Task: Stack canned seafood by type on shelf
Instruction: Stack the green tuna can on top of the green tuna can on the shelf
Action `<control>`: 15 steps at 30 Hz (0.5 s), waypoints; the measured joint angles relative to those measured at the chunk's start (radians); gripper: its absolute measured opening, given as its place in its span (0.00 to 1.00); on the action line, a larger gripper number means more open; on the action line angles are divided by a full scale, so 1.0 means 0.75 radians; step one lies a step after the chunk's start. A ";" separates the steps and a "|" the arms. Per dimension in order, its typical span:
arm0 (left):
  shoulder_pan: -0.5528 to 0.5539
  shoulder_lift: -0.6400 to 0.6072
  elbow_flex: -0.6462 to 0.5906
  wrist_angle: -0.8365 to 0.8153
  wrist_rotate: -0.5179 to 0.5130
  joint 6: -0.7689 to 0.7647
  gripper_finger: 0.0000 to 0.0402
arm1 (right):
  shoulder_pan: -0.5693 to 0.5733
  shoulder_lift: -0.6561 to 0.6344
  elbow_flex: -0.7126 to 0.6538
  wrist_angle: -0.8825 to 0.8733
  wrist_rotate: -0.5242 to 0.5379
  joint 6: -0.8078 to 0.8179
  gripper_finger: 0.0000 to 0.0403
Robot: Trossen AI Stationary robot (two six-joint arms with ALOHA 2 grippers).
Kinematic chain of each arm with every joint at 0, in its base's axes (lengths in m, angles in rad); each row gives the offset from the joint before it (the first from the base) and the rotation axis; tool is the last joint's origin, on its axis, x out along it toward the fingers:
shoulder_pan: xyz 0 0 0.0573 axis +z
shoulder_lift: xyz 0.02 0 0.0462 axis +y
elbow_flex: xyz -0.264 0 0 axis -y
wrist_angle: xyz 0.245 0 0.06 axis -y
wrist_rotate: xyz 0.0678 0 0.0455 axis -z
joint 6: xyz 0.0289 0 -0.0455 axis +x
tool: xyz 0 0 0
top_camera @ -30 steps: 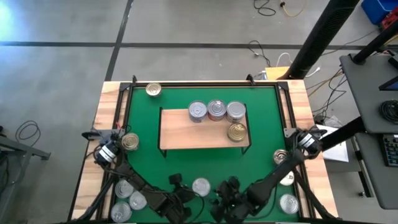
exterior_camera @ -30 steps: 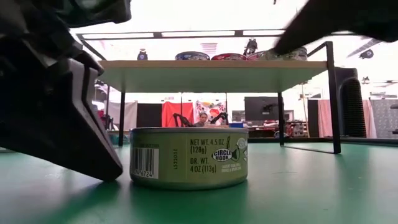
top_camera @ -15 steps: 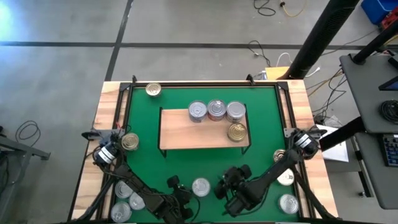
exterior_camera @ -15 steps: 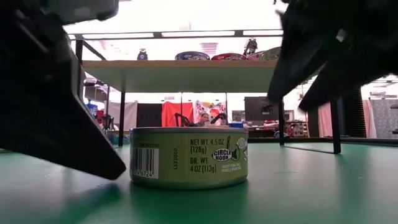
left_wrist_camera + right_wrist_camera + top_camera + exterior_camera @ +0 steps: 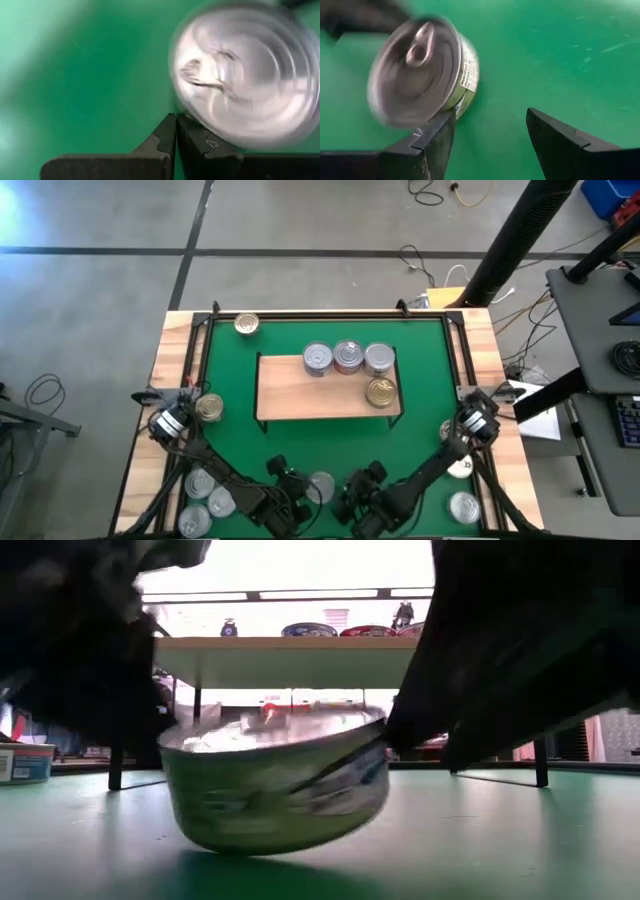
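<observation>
A silver tin (image 5: 320, 484) sits tilted on the green mat near the near edge, between both grippers. In the low view this tin (image 5: 275, 785) has its right side raised. My left gripper (image 5: 298, 492) is shut at the tin's left. My right gripper (image 5: 352, 492) is open at its right. The light-wood shelf (image 5: 290, 395) stands at the mat's middle on thin black legs. It carries three tins in its far row and a gold tin (image 5: 381, 392) near its right end. My left gripper (image 5: 176, 125) touches the tin's rim (image 5: 186, 111) on its left side with its shut fingertips, coming slanted down from the left. My right gripper (image 5: 490, 130) has one finger (image 5: 437, 137) against the lower wall of the tin (image 5: 462, 102); the other finger stands free. The tin is tipped, with its lid turned toward my left gripper.
A gold tin (image 5: 246, 324) lies at the mat's far left corner and another (image 5: 209, 408) by the left edge. Several silver tins (image 5: 205, 500) sit at the near left, and three more (image 5: 460, 470) along the right edge. Black frame rails border the mat.
My right gripper has moved left toward the tin and come against it. My left gripper has stayed at the tin's left. The tin, flat on the mat a second ago, is now tipped with its right side lifted and its lid showing.
</observation>
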 joint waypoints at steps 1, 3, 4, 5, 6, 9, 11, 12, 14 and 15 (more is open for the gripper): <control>0.002 -0.019 0.002 -0.027 -0.018 0.000 0.00 | 0.016 -0.004 0.005 0.007 0.005 -0.013 0.60; 0.003 -0.050 0.006 -0.099 -0.033 0.000 0.00 | 0.046 -0.015 0.017 0.007 0.020 -0.043 0.61; 0.002 -0.060 0.005 -0.145 -0.033 0.000 0.00 | 0.063 -0.025 0.021 -0.004 0.027 -0.053 0.62; -0.004 -0.065 0.004 -0.185 -0.029 0.001 0.00 | 0.082 -0.034 0.023 -0.017 0.036 -0.069 0.63; -0.013 -0.074 0.002 -0.215 -0.023 0.000 0.00 | 0.101 -0.041 0.025 -0.017 0.040 -0.082 0.64; -0.042 -0.108 0.003 -0.263 -0.002 0.001 0.00 | 0.156 -0.053 0.025 -0.029 0.041 -0.155 0.67; -0.068 -0.112 0.005 -0.263 0.011 0.001 0.00 | 0.176 -0.053 0.025 -0.030 0.039 -0.204 0.70; -0.079 -0.110 0.003 -0.263 0.023 0.001 0.00 | 0.181 -0.053 0.025 -0.030 0.040 -0.231 0.71; -0.100 -0.108 0.003 -0.248 0.048 0.001 0.00 | 0.180 -0.049 0.025 -0.030 0.041 -0.285 0.74; -0.109 -0.108 0.003 -0.237 0.052 0.001 0.00 | 0.180 -0.045 0.024 -0.030 0.040 -0.299 0.76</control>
